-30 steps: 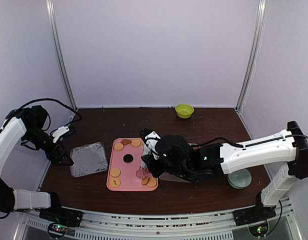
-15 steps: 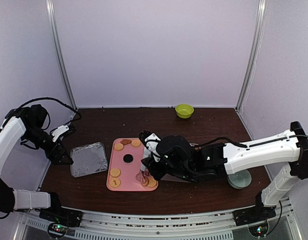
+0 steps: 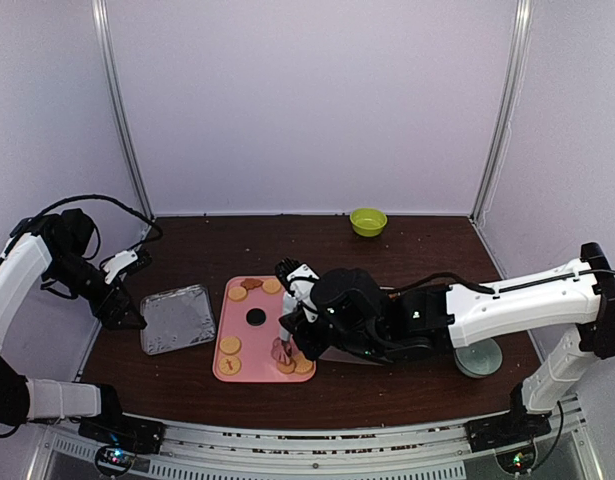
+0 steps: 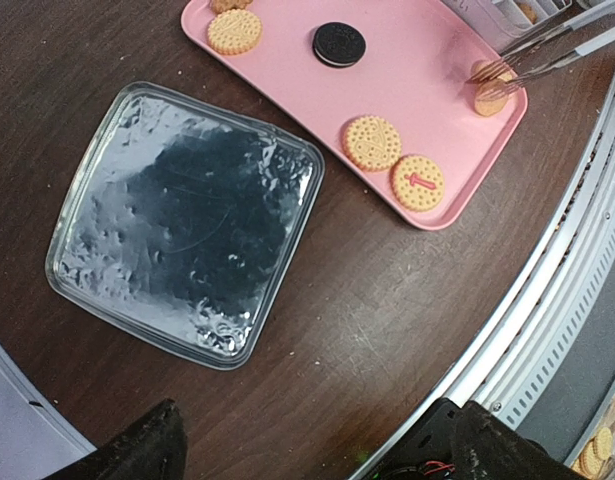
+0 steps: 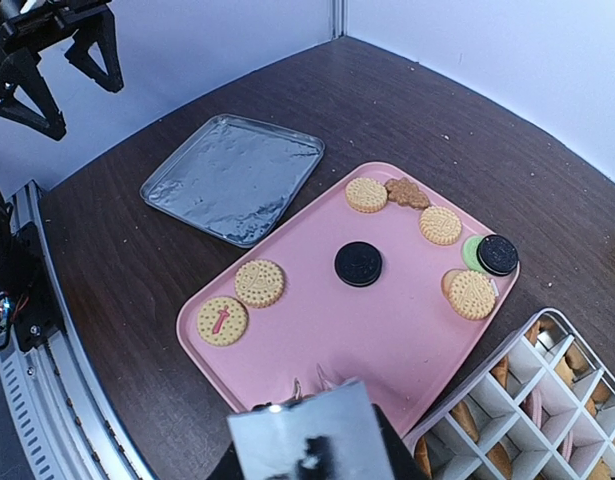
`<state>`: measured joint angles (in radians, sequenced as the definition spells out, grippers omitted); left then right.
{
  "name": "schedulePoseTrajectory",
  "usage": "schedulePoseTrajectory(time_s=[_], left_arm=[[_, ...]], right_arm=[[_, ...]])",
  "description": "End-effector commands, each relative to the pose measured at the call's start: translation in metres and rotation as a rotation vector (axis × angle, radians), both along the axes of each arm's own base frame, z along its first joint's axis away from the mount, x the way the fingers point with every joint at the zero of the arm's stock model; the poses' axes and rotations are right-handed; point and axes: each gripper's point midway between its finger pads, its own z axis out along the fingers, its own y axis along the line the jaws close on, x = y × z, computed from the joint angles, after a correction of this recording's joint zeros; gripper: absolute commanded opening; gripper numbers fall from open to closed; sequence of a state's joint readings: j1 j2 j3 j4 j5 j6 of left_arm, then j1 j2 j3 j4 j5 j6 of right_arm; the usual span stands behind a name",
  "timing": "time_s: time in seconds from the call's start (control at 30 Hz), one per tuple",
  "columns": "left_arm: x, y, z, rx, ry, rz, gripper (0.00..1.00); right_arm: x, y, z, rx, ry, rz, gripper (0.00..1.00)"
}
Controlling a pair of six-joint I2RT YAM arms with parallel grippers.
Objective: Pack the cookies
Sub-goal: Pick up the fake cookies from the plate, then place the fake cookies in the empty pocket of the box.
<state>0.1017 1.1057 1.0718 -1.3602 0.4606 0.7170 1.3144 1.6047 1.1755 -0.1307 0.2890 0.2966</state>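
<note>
The dark tabletop (image 3: 417, 250) carries a pink tray (image 5: 407, 330) in the middle, a shallow foil tray (image 4: 187, 220) just to its left, and a white divided box (image 5: 469, 382) at the pink tray's right end. The cookies (image 5: 259, 283) lie scattered flat on the pink tray, some overlapping one another, and more sit in the box's compartments. The right end effector (image 3: 295, 322) is clamped on metal tongs (image 4: 562, 62), whose tips straddle a tan cookie (image 4: 484, 98) near the tray's near edge. The left end effector (image 3: 124, 310) hangs beside the foil tray with its fingers wide apart, holding nothing. The step in hand looks like pinching that cookie. It probably goes best with the tongs squeezed gently, so the biscuit neither cracks nor skates across the smooth tray. A straight lift should follow before any swing toward a compartment.
</note>
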Motion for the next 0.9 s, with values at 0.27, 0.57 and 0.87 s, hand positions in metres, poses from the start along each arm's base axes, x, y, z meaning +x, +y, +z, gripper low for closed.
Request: schedulePoseTrajectory(time_s=[0.27,0.57,0.87], left_arm=[[0.004,0.0,0.009,-0.008,-0.039,-0.008,0.95],[0.005,0.0,0.009,-0.007,-0.038,-0.008,0.95],[0.005,-0.001,0.01,-0.014,-0.041,-0.011,0.95]], right_arm=[[-0.002,-0.008,0.061,0.159,-0.003,-0.012,0.0],[0.018,-0.074,0.087,0.152,-0.069,-0.126,0.0],[0.038,-0.181,0.079,0.073,-0.128,-0.349,0.0]])
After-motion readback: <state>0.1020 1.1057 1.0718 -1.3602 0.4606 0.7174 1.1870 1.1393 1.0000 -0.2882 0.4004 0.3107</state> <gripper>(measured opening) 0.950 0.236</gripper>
